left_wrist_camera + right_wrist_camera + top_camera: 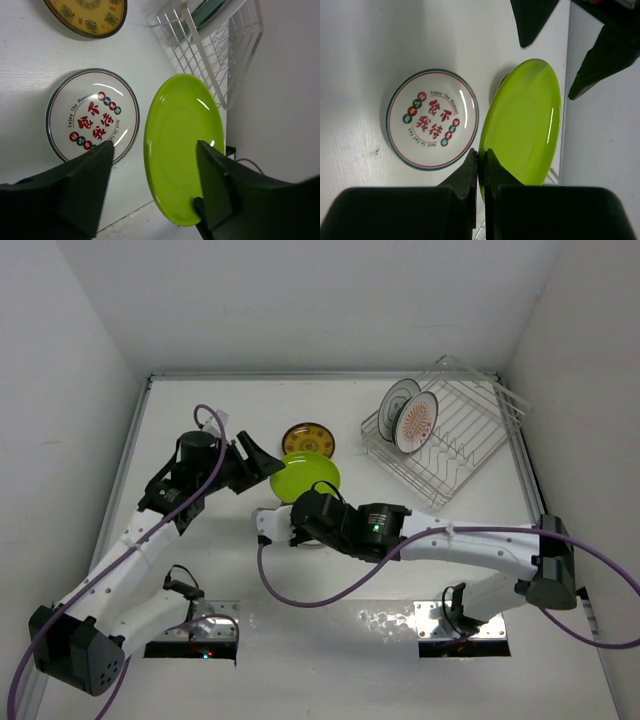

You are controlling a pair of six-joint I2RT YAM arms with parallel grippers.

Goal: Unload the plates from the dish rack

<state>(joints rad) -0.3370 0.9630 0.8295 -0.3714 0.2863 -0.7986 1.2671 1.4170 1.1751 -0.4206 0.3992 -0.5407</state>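
Your right gripper [481,154] was clamped tight on the rim of the lime green plate [525,125], which stood tilted on edge just ahead of its fingers. Your left gripper [154,150] had its jaws spread wide and held nothing (one finger crossed in front of that plate's edge). A white plate with red characters [432,119] lay flat beneath the right gripper. The dish rack [460,455], with two plates [415,423] upright in it, sat well beyond.
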